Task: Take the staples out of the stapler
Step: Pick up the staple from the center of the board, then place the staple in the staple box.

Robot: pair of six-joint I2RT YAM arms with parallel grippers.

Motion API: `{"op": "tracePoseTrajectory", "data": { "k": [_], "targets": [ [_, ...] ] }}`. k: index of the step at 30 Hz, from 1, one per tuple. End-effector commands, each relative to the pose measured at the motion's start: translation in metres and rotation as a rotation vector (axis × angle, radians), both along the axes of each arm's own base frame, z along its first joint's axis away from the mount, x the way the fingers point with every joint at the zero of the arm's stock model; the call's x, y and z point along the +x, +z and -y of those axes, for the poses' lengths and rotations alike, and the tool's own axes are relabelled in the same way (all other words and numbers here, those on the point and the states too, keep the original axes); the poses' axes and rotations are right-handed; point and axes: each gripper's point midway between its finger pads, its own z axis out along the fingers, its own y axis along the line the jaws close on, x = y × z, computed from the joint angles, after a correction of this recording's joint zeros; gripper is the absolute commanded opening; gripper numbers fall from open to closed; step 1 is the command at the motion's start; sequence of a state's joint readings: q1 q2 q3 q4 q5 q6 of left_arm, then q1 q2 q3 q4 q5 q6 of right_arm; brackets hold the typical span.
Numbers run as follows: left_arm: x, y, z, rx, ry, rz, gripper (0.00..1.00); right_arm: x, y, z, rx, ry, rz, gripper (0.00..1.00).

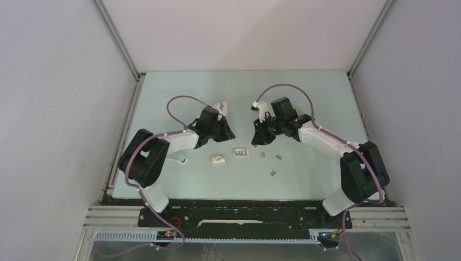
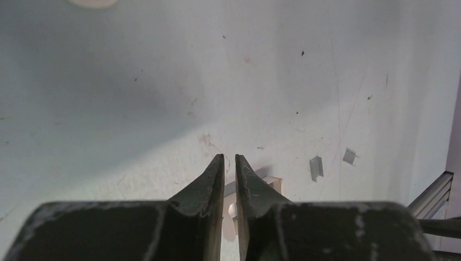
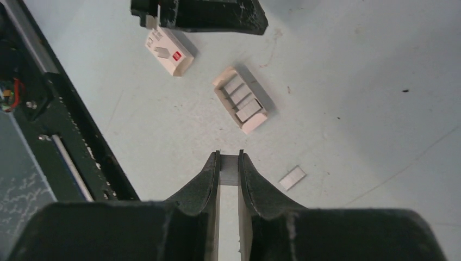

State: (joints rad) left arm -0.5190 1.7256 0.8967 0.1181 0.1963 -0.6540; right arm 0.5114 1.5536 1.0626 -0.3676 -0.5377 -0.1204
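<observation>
Ok so starting at the near edge of the table (image 1: 217,185): closest to the arm bases there's one loose strip of staples (image 1: 273,173) lying flat on its own. A bit further in sits a small white printed box (image 1: 218,159), closed. Just beside it on the right is an open cardboard tray (image 1: 241,153) with a few pale strips lying side by side in it. Right of the tray there are two more loose strips, one (image 1: 262,154) near the tray and another (image 1: 279,157) just past it, both flat on the surface. Beyond that row you get the two grippers, both pointing down over the table and clearly apart from each other. The right gripper (image 3: 229,154) is clamped on what looks like a strip of staples (image 3: 229,171). On its wrist cam it's a narrow thing pinched between the fingers, short and grey at the tip end, with just the pale table showing in the gap closer to the camera. The left gripper (image 2: 229,157) hovers near the white box, fingers almost together with only a thin slit between them. Something pale shows in that gap, but honestly I can't tell if it's gripping it or if that's just stuff underneath.
</observation>
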Motion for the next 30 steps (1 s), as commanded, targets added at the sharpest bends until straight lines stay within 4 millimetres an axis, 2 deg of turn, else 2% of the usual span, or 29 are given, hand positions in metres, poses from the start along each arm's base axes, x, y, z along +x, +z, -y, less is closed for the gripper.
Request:
{"op": "tracePoseTrajectory", "data": {
  "k": [1,11,15,22,30],
  "targets": [
    [0.003,0.012,0.011,-0.018,-0.026,0.027,0.18,-0.004,0.027,-0.018,0.124,-0.008,-0.004,0.15],
    [-0.009,0.001,0.015,0.027,-0.060,-0.017,0.13,-0.006,0.025,-0.022,0.129,0.001,-0.020,0.15],
    [-0.015,-0.004,0.020,0.029,-0.085,-0.034,0.13,-0.005,0.023,-0.025,0.131,-0.047,-0.050,0.15],
    [-0.030,-0.007,0.028,0.030,-0.123,-0.039,0.12,-0.002,0.018,-0.028,0.122,-0.097,-0.054,0.15],
    [-0.044,-0.007,0.028,-0.004,-0.128,-0.027,0.11,-0.001,0.006,-0.036,0.076,-0.116,-0.032,0.15]
  ]
}}
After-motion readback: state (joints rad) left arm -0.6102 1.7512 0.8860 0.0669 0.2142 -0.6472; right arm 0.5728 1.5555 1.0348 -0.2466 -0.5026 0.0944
